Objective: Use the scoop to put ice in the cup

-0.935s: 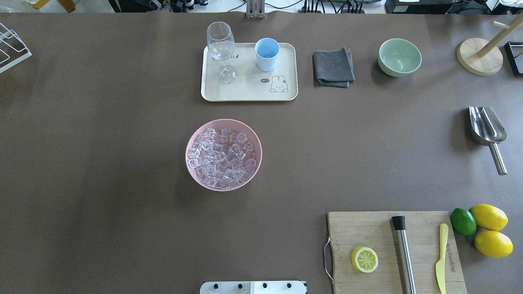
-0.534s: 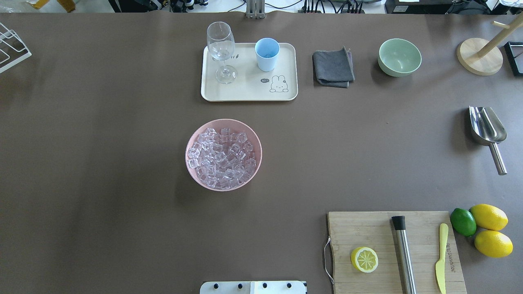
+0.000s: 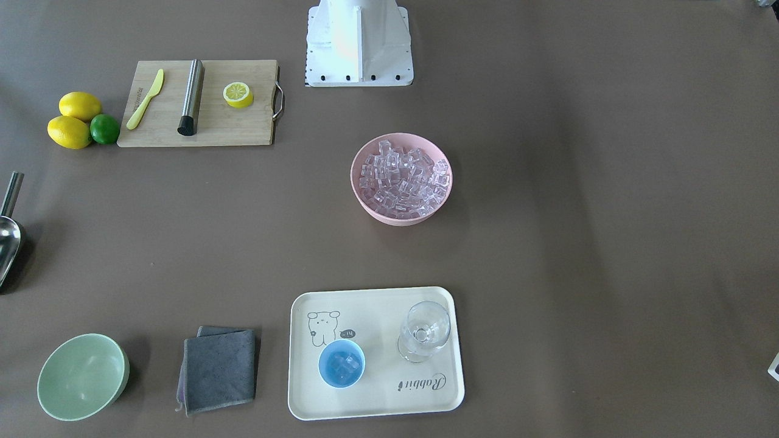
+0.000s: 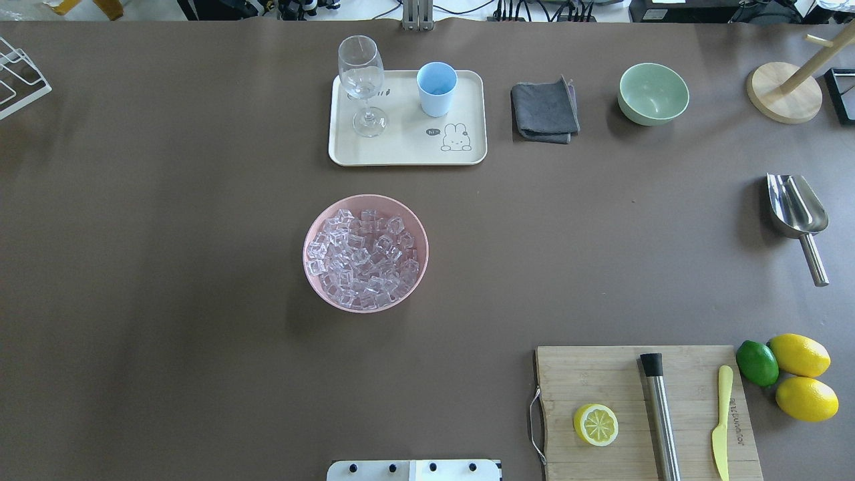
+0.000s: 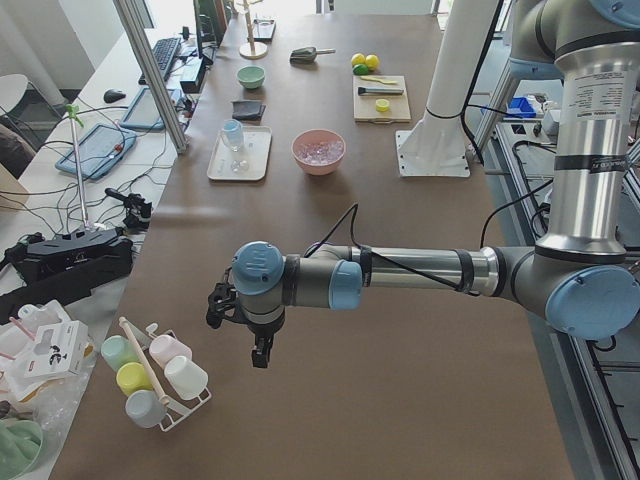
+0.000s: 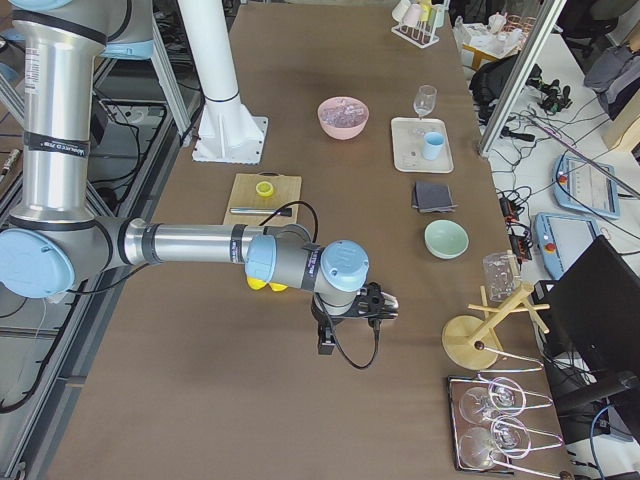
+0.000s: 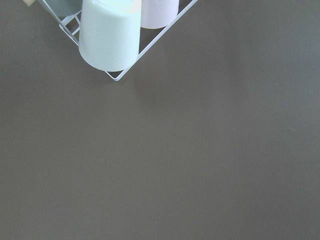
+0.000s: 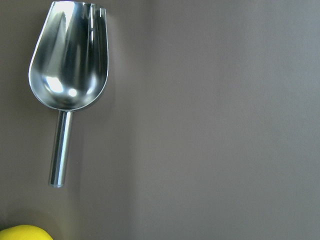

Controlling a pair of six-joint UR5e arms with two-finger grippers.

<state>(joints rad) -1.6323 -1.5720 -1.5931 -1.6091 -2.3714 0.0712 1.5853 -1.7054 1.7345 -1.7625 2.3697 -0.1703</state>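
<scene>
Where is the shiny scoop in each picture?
Front-facing: scoop at the left edge, cut off.
Overhead: scoop on the right side.
Exterior left: scoop at the far end, top.
Exterior right: not seen, likely behind the near arm.
Left wrist: not in it.
Right wrist: scoop, upper left.
Landmark: the lemons lie near it.

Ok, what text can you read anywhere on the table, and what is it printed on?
"Rabbit": in script on the cream tray, by the stemmed glass.
"hi": in a small dark speech bubble beside the rabbit drawing on the same tray, only just legible.
Cutting board: an engraved mark along its right side, too small to read.
No other text can be read.
</scene>
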